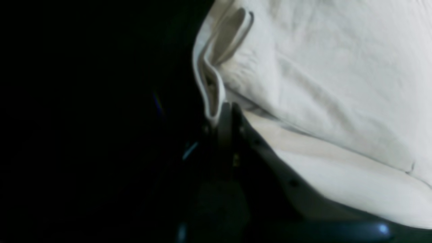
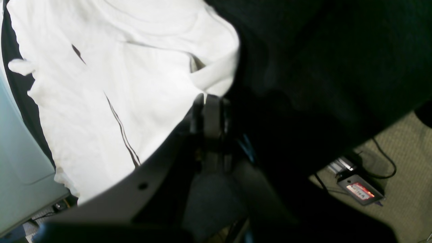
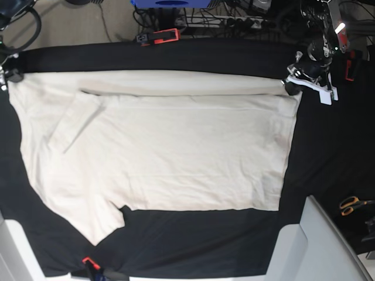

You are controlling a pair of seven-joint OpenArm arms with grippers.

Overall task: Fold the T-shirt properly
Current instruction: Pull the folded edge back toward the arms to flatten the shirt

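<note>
**Both arms held the far edge of the shirt**

The black tabletop (image 3: 328, 175) carried everything. The T-shirt (image 3: 176, 158) lay spread over most of it, nearly flat. Its long side ran from near the left edge of the tabletop to well short of the right edge. One sleeve (image 3: 96, 219) pointed toward the near left corner.

Along the far edge, a strip of the shirt was already turned over on itself.

The left end effector (image 3: 291, 86) was at the far right corner of the shirt. It was closed tight on the cloth there. The right end effector (image 2: 209, 101) was at the far left corner, almost out of the base view. It was pinched shut on a hem too.

So the whole shirt lay toward the near edge from both arms. I think the next pull should go the other way, both arms together.
</note>
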